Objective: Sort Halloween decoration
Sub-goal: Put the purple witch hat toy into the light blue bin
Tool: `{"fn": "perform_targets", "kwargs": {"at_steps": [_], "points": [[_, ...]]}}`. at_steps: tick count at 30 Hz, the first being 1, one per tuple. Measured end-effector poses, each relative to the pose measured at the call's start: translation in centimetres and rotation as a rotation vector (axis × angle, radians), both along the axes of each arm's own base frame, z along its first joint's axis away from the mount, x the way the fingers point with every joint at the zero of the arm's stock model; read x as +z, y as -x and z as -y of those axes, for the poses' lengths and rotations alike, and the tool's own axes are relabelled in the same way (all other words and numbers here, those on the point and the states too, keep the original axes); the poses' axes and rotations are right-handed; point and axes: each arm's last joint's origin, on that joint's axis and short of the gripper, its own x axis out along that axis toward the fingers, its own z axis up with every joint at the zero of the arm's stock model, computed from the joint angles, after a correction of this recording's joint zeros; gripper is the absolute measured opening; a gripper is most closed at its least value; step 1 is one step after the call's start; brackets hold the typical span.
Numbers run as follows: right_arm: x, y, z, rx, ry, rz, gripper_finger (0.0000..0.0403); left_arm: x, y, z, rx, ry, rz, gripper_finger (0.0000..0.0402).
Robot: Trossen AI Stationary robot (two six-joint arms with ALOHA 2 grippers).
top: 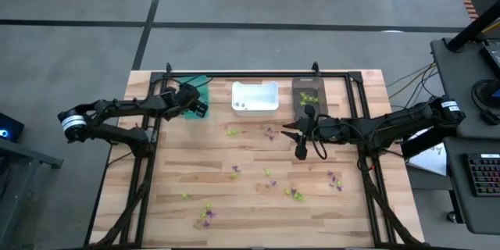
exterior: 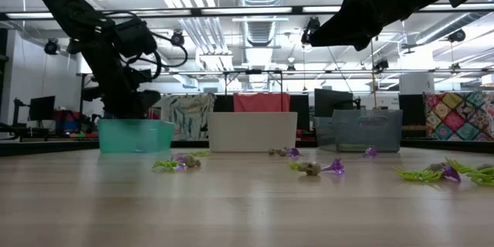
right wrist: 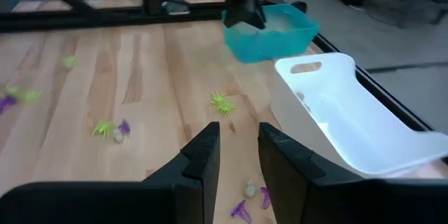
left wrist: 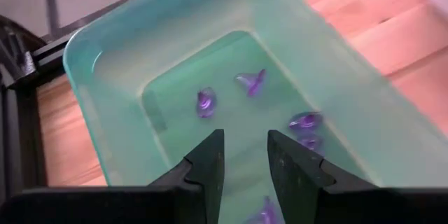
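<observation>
Left fingers [left wrist: 241,161] stand parted and empty over the teal bin [left wrist: 105,63], purple trinkets [left wrist: 206,102] dropped below; my right fingers [right wrist: 234,155] wait parted, empty.

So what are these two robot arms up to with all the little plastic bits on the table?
They are sorting tiny Halloween trinkets into bins. The left gripper hangs over the teal bin, jaws apart and empty, with purple trinkets lying inside. The right gripper hovers near the white bin, jaws apart, holding nothing. Many purple and green trinkets lie scattered on the wooden table.
</observation>
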Motion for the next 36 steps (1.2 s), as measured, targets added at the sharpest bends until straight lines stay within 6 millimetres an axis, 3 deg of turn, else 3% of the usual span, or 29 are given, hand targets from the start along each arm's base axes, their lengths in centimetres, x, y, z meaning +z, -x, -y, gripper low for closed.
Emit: {"fn": "perform_targets", "kwargs": {"at_steps": [9,19,30,36], "points": [[-0.3,0.2,1.3,-0.171,-0.107,-0.031,0.0091,2.7,0.2,1.5,-0.093,-0.037,0.151,0.0093],[0.5,0.5,1.7,-0.210,-0.154,-0.224,0.0091,6.1,-1.0,5.4,-0.288,-0.132,0.404,0.0093],[-0.9,-1.4,1.2,-0.205,-0.299,-0.596,0.0091,7.7,-2.5,8.1,-0.469,-0.204,0.555,0.0093],[-1.7,-3.1,1.2,-0.365,-0.367,-0.833,0.0091,7.6,-2.5,8.2,-0.469,-0.202,0.548,0.0093]]}}
